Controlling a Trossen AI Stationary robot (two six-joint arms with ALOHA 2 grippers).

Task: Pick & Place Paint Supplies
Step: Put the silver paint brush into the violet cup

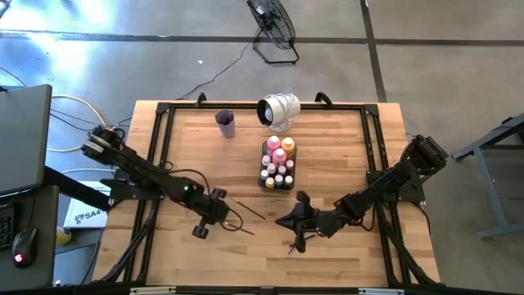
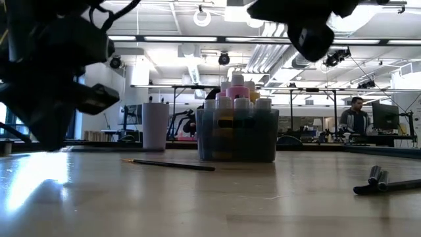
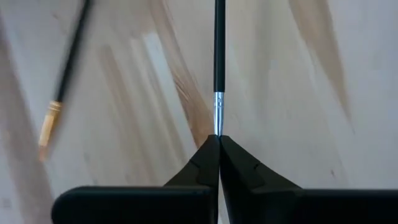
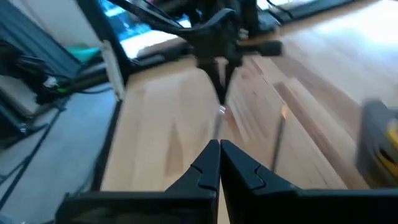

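Now the left gripper (image 3: 219,138) is pinched tight on a paintbrush (image 3: 219,56) by its metal ferrule, low on the wooden surface (image 1: 188,147) in front of the tray (image 1: 277,182) of paint bottles (image 1: 279,156). A second brush (image 3: 62,87) lies just beside. Best lift straight and slow; that thin handle could swing. The right gripper (image 4: 219,149) hovers closed and empty nearby.

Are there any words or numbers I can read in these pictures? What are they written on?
"SA4": on a white box lying on the floor beside the table's left edge, seen from above; the text is cut off, so there may be more.
Paint bottles in the tray: any labels are too small to read.
Lilac cup: no writing shows.
Nothing else can be read.
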